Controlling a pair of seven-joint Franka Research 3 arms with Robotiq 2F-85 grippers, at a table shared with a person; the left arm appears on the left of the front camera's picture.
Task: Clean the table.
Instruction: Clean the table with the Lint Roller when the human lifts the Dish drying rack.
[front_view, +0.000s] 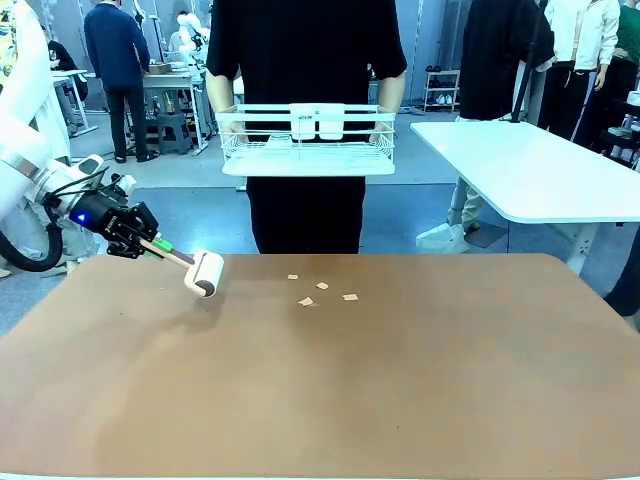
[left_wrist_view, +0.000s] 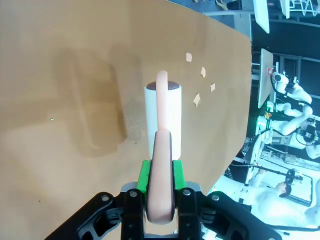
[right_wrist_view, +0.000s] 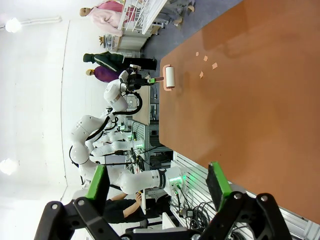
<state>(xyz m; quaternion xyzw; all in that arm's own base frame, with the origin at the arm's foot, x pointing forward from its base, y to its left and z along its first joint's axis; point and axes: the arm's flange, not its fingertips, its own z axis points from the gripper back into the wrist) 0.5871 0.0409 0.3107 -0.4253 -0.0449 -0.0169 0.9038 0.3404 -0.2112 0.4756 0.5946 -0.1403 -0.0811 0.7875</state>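
We find left gripper (left_wrist_view: 161, 176) pinching lint roller (left_wrist_view: 172, 120) handle; scraps (left_wrist_view: 197, 100) just ahead: roll fwd, drum flat on table (left_wrist_view: 60, 60).

Lab or workshop hall, by the looks: white-topped table (front_view: 530, 170) on metal legs at two o'clock, cluttered workbench (front_view: 178, 78) with stools (front_view: 172, 130) at eleven, bystanders (front_view: 117, 60) on bare grey floor (front_view: 190, 170).

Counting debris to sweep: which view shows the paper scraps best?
The front view: four scraps lie unobstructed on the table. The left wrist view shows them past the lint roller; the right wrist view, tiny and distant.
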